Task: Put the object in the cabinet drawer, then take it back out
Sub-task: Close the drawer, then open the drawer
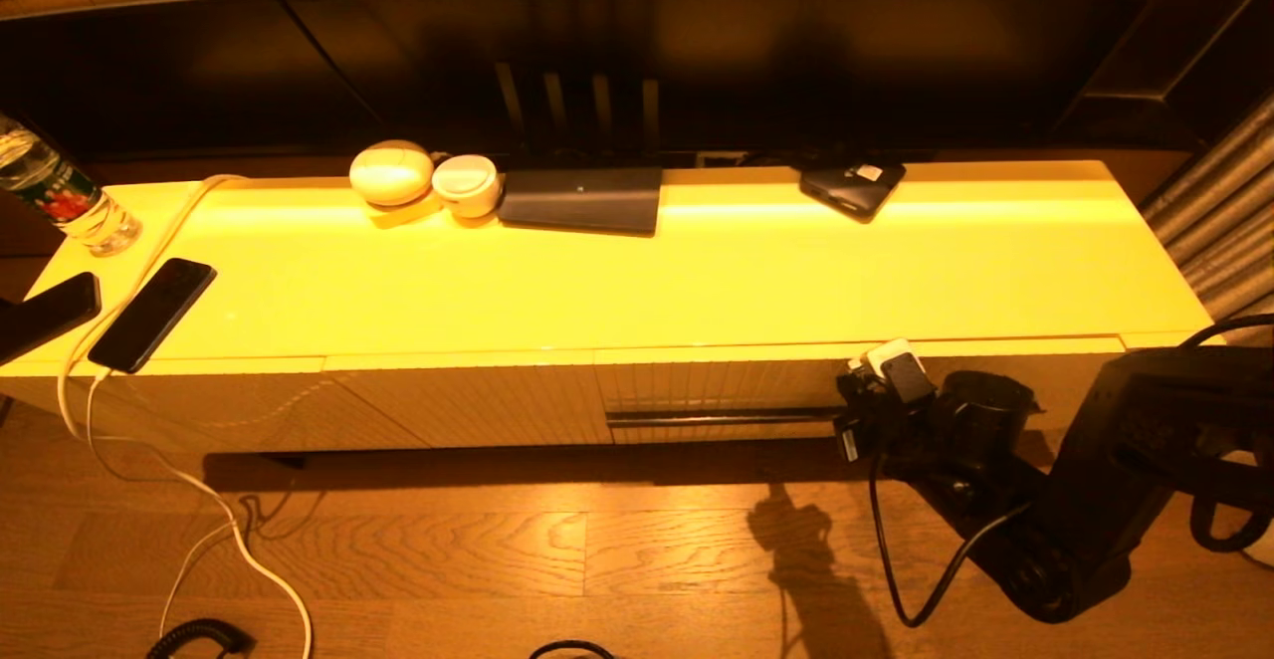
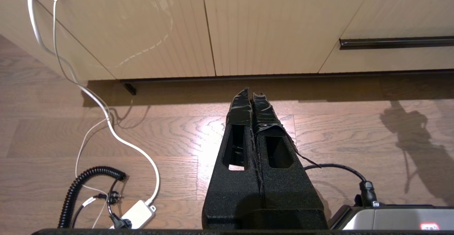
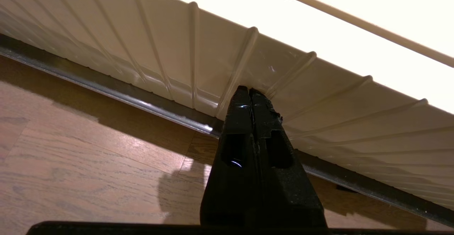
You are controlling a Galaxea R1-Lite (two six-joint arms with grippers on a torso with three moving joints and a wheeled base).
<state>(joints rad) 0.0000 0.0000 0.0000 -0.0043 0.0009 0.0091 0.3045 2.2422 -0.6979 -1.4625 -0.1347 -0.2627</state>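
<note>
Right gripper [image 3: 250, 92] first: its two black fingers are pressed together with nothing between them, and the tips sit right up against the pale ribbed front of the cabinet drawer [image 3: 248, 61], just above the dark handle slot [image 3: 149, 105]. In the head view that gripper [image 1: 864, 410] is near the middle of the slot [image 1: 722, 416], the drawer front [image 1: 717, 380] flush with its neighbours, so the drawer is shut.

That puts us at the very start, by my reading: opening the drawer, with nothing yet put in. Next, the tips need to hook into that slot and pull towards the robot, straight and level so the shallow drawer slides and the tips don't slip off the ribs.

The right arm [image 1: 1095, 470] reaches in low from the near right, forearm running leftward just above the wooden floor [image 1: 448, 549], wrist turned towards the cabinet.

The left gripper [image 2: 252, 98], fingers also together and empty, hangs parked over the floor in front of the handle-less panels [image 2: 134, 32], well left of the slot.

Which object is meant I can't tell. On the cabinet top [image 1: 697, 281] lie two phones [image 1: 151, 314] at the left, a water bottle [image 1: 60, 196], two round white cases [image 1: 428, 179], a dark flat case [image 1: 582, 199] and a small dark device [image 1: 852, 187].
</note>
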